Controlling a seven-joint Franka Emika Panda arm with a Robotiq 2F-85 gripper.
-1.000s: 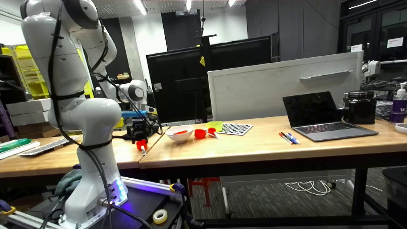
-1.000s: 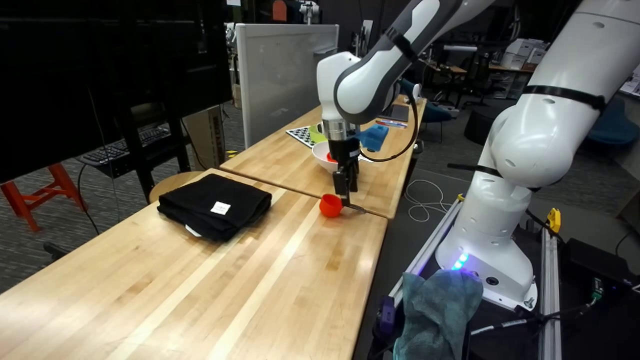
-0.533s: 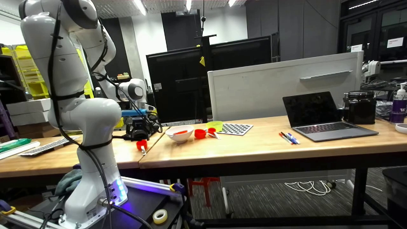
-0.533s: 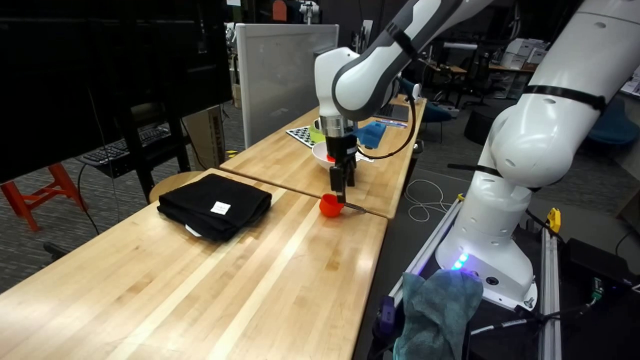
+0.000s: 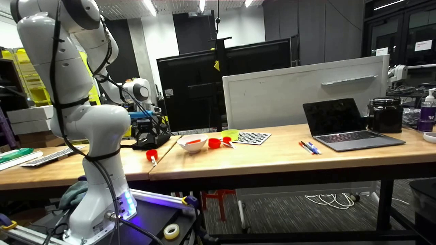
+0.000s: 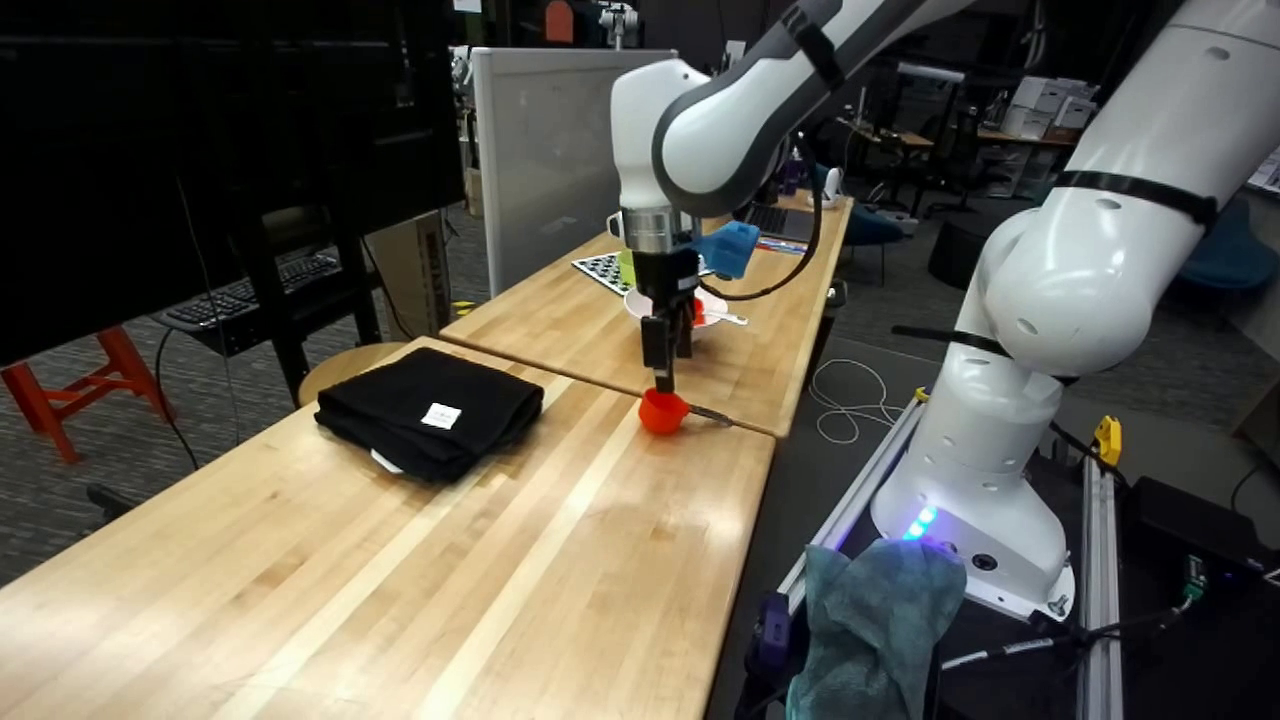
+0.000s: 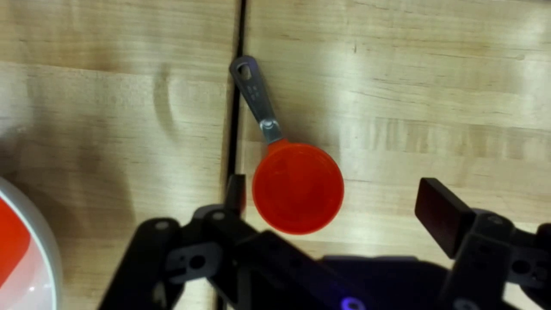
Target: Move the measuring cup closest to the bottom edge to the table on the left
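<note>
The red measuring cup stands upright on the light wood table, close to the seam with the longer bench. It shows in both exterior views (image 5: 152,154) (image 6: 662,414) and in the wrist view (image 7: 299,189). Its grey handle reaches over the seam edge. The table (image 6: 590,560) also shows in the wrist view (image 7: 430,107). My gripper (image 7: 335,202) is open and empty above the cup. In the wrist view the cup appears between the fingers, nearer the left one. In an exterior view the fingertips (image 6: 673,368) are just above and behind the cup.
A white bowl (image 5: 192,143) holding a red item stands on the longer bench (image 5: 272,153). More red cups (image 5: 214,143), a yellow-green cup (image 5: 230,134), a checkerboard (image 5: 253,138), markers (image 5: 310,148) and a laptop (image 5: 354,136) are there. A folded black cloth (image 6: 430,405) lies on the table.
My gripper has risen from beside the cup's handle and shifted left in an exterior view, over the cup. The cup has stayed in place.
</note>
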